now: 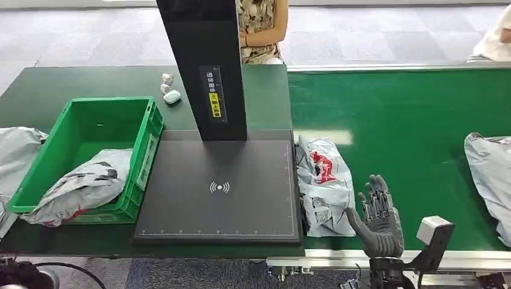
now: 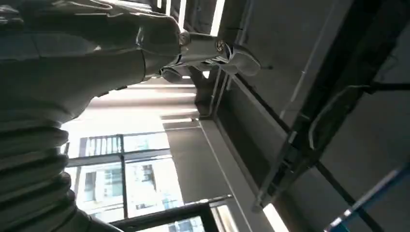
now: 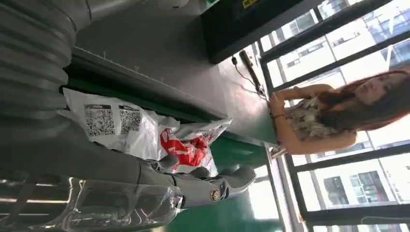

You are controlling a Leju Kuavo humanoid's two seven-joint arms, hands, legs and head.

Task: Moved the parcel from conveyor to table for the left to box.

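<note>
My right hand (image 1: 378, 218) stands raised over the near edge of the green conveyor (image 1: 410, 114), fingers spread and holding nothing, its thumb pointing toward the parcel (image 1: 324, 183) just beside it on its left. That parcel, a grey plastic mailer with a red print and square codes, lies on the belt hard against the edge of the dark scanning pad (image 1: 218, 189); whether my thumb touches it I cannot tell. From the right wrist the same parcel (image 3: 145, 133) shows just beyond my fingers (image 3: 212, 186).

My left hand (image 2: 145, 43) appears from its wrist camera against a ceiling and bright windows, the fingers stretched out with nothing in them.

A second grey bag (image 1: 489, 177) on the belt is cut off by the right edge. Another mailer (image 1: 84, 186) sags over the front wall of the green crate (image 1: 144, 129) on the table (image 1: 48, 84). Small white objects (image 1: 169, 89) behind the crate are too small to identify. A person (image 1: 260, 27) stands beyond the table, behind the black post (image 1: 205, 66), on grey carpet (image 1: 78, 36).
</note>
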